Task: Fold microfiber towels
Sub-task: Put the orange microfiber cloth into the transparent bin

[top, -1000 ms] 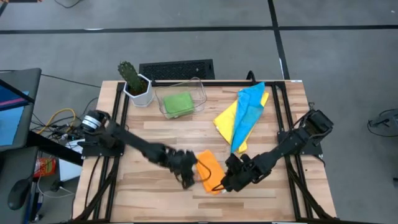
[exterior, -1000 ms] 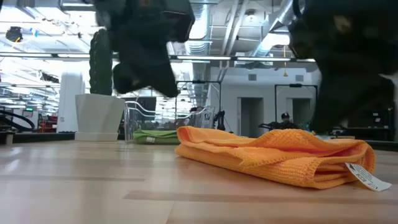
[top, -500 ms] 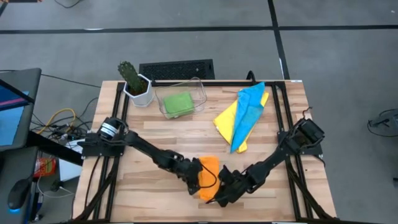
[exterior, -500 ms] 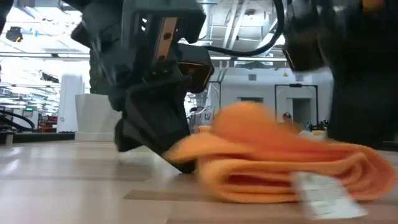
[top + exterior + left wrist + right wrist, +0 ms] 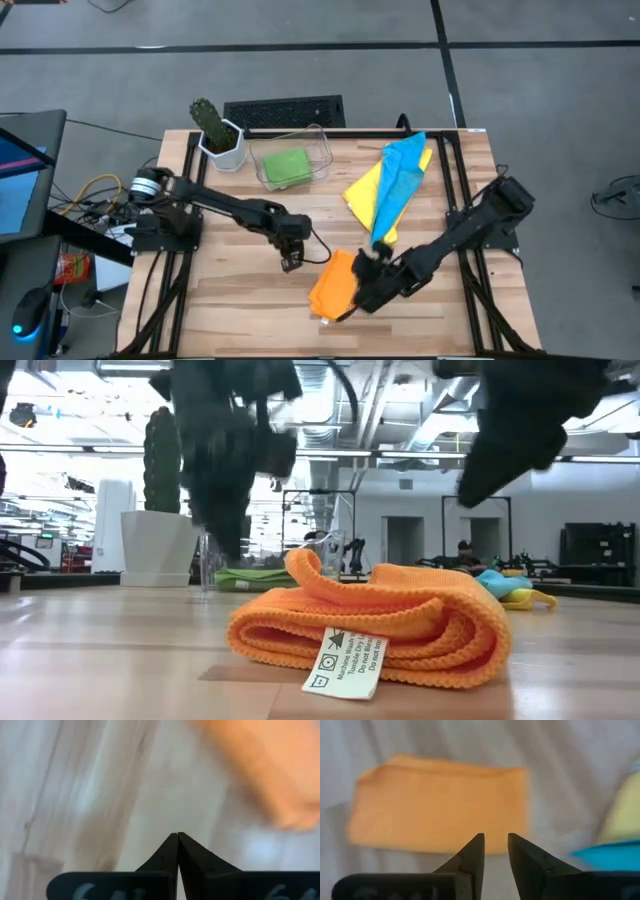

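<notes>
The orange towel [image 5: 333,285] lies folded in a thick bundle on the wooden table near its front edge, its white label [image 5: 345,660] toward the near side. My left gripper [image 5: 292,264] hangs shut just left of it, above bare wood, fingertips together [image 5: 177,837]. My right gripper [image 5: 367,291] hovers at the towel's right end, its fingers a little apart [image 5: 495,840] with nothing between them. A blue towel [image 5: 400,180] lies crumpled over a yellow towel [image 5: 362,190] at the far right. A green towel [image 5: 287,167] lies folded inside a clear bin.
The clear bin [image 5: 320,150] and a white pot with a cactus [image 5: 218,135] stand along the far edge. Bare wood [image 5: 240,300] stretches left of the orange towel. The table's black frame rails [image 5: 190,200] run down both sides.
Both grippers closed in on the orange towel and then drew off it. The left has gone toward the far left; the right has risen at the towel's right end. The towel, flat and long before, now lies as a thicker, shorter bundle, turned so its label faces the near edge.
</notes>
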You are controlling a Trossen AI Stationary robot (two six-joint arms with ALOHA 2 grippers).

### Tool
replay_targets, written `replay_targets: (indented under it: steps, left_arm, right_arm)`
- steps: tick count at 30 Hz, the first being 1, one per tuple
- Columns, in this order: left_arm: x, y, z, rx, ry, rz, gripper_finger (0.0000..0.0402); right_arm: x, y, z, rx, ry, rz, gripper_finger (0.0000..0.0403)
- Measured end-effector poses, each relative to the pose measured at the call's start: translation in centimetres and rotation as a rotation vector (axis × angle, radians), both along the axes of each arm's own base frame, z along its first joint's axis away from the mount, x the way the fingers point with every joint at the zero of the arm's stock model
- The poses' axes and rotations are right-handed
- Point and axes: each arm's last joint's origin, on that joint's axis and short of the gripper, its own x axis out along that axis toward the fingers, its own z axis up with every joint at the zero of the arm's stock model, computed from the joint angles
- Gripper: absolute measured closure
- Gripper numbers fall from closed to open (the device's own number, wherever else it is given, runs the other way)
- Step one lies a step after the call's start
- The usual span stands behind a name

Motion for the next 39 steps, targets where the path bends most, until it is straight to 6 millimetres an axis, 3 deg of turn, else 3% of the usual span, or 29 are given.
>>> replay_targets:
  steps: [4, 9, 11, 14, 18, 20, 30, 39]
  left_arm:
    - [0.1, -2.6, 3.3, -0.088, -0.276, 0.007, 0.0401]
    - [1.0, -6.8, 4.4, -0.154, -0.606, 0.047, 0.0401]
    - [1.0, -8.0, 4.3, -0.146, -0.649, 0.049, 0.0401]
    - [1.7, -9.4, 3.1, -0.153, -0.680, 0.053, 0.0401]
    - [2.2, -10.6, 0.0, -0.157, -0.611, 0.058, 0.0401]
    - [2.3, -11.1, -1.4, -0.161, -0.569, 0.062, 0.0401]
    - [3.2, -12.1, -6.0, -0.185, -0.488, 0.089, 0.0401]
    - [3.2, -12.1, -8.0, -0.205, -0.408, 0.121, 0.0401]
  right_arm:
    - [-0.7, -4.4, 1.7, -0.051, 0.071, 0.043, 0.0282]
    - [-1.0, -7.9, 1.7, 0.035, 0.112, 0.159, 0.0223]
    - [-0.5, -8.7, 1.1, 0.067, 0.132, 0.203, 0.0188]
    - [0.5, -9.3, -0.7, 0.086, 0.189, 0.271, 0.0146]
    - [1.9, -9.4, -3.1, 0.106, 0.221, 0.319, 0.0124]
    - [2.9, -9.5, -3.7, 0.150, 0.180, 0.327, 0.0122]
    - [4.2, -10.6, -6.7, 0.202, 0.211, 0.262, 0.0121]
    - [4.7, -9.0, -8.7, 0.158, 0.247, 0.198, 0.0139]
